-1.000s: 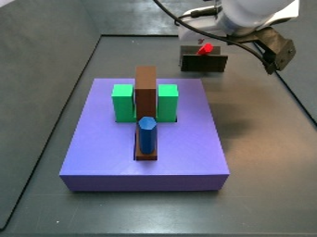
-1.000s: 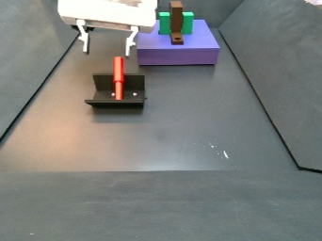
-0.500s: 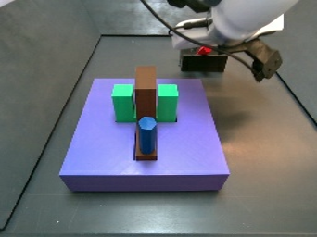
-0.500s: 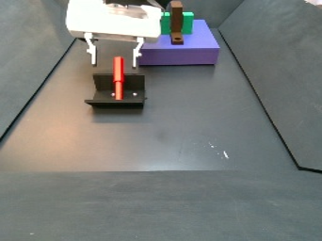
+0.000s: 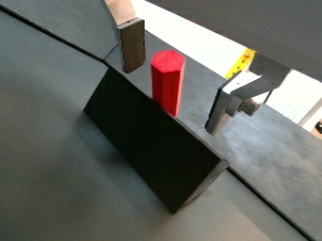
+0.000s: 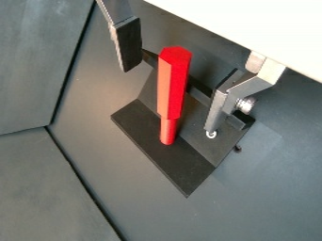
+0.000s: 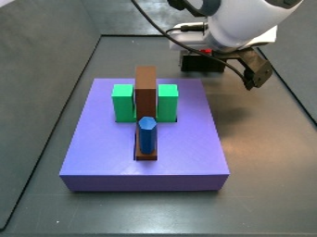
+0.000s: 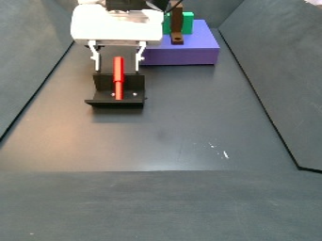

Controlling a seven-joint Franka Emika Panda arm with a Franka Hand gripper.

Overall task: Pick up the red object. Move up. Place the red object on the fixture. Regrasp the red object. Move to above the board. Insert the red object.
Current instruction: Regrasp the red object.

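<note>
Lowered open hand [image 6: 176, 80] astride smooth red object [image 6: 170, 94]

My gripper [image 7: 233, 65] hangs over the fixture [image 7: 198, 63], which sits on the grey floor just beyond the far right corner of the board [image 7: 146, 139]; my arm's white body hides most of the fixture, and my fingers stand wide open. On the board, two green blocks [image 7: 124, 102] flank a brown upright bar [image 7: 146, 93], and a blue cylinder [image 7: 147, 135] stands just in front of that bar.
</note>
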